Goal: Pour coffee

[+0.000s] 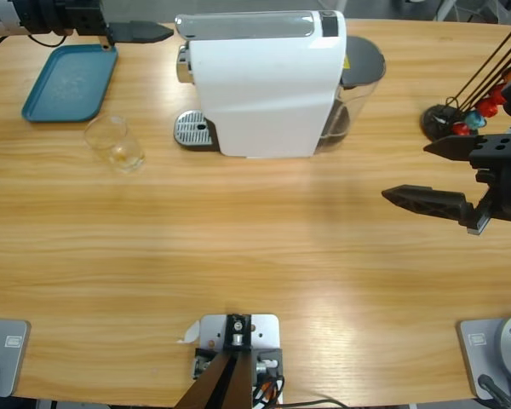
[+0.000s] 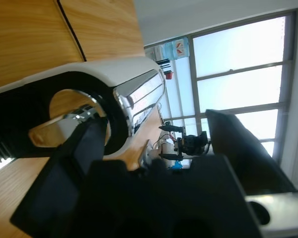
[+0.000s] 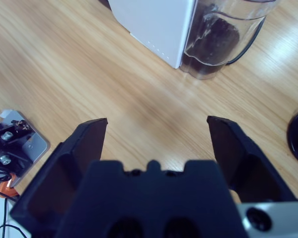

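Note:
A white coffee machine stands at the back middle of the table, its metal drip grid bare. A small clear glass stands left of it and looks nearly empty; no coffee shows in it. My left gripper hovers at the back, just left of the machine's top. In the left wrist view the left gripper is open, facing the machine's chrome-edged end. My right gripper hangs open over bare wood right of the machine; the right wrist view shows the right gripper holding nothing.
A teal tray lies at the back left. The machine's clear water tank sits on its right side, also in the right wrist view. A black stand with red and orange capsules on rods is at the far right.

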